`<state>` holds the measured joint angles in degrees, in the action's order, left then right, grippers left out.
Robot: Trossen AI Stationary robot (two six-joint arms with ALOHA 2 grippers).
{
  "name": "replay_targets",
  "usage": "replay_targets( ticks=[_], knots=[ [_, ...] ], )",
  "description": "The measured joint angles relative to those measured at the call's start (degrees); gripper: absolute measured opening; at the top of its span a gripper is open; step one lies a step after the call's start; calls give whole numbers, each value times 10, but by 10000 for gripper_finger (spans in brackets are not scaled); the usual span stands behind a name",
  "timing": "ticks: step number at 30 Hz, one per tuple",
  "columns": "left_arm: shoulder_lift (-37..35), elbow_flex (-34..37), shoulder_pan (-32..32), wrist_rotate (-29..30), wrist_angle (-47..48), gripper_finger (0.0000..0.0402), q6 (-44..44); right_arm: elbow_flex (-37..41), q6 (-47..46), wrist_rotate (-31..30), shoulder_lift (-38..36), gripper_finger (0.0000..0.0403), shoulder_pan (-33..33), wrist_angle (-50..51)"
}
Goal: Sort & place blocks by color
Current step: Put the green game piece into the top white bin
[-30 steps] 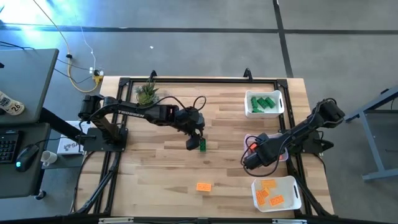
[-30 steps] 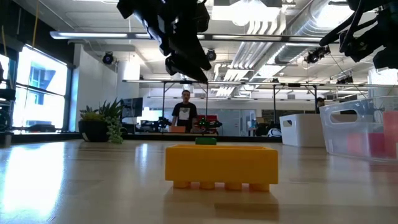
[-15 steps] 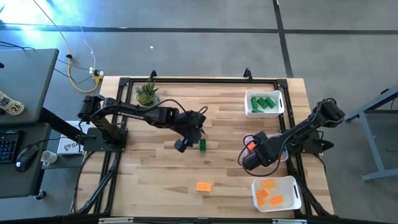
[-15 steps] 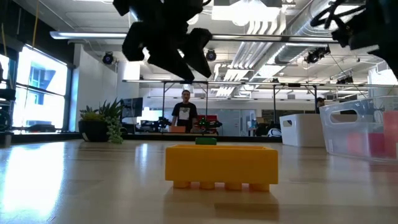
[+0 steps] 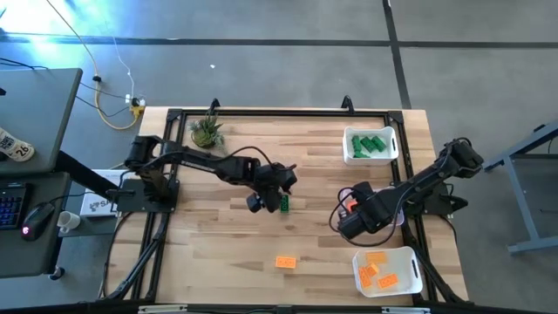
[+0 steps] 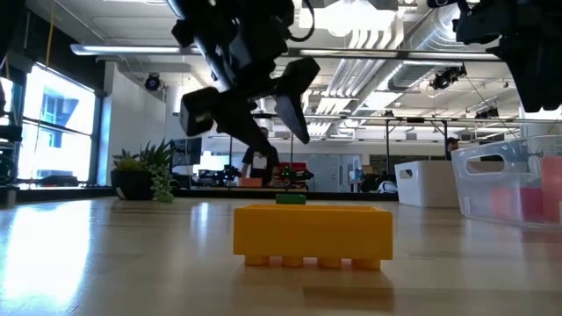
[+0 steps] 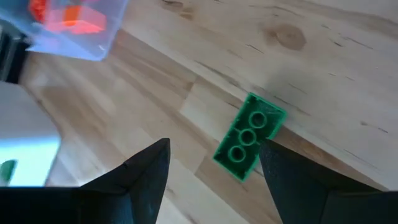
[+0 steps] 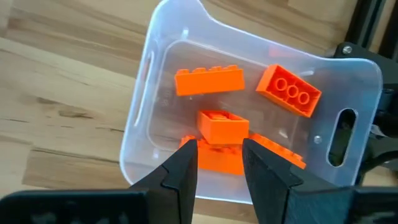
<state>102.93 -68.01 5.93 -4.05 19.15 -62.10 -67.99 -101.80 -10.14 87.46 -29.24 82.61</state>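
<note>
Left wrist view: green block [image 7: 250, 135] flat on table [image 7: 348, 74], between wide-apart fingers of left gripper [image 7: 214, 163]. Best to drop straight down, centre on narrow sides, then squeeze. Right gripper [image 8: 219, 158] nearly together over bin [image 8: 144, 74].

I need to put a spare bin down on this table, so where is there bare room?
The widest bare wood is the near left, between the frame rail and the yellow-orange block. A smaller patch lies between the potted plant and the green-block bin. The right side is crowded with bins and the right gripper.
</note>
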Motion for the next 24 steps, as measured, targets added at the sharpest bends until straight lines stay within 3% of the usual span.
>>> replay_targets(
  ticks=[24],
  knots=[
    [64,1,-11,16,2,216,-41,0,0,-12,0,114,0,-16]
  ],
)
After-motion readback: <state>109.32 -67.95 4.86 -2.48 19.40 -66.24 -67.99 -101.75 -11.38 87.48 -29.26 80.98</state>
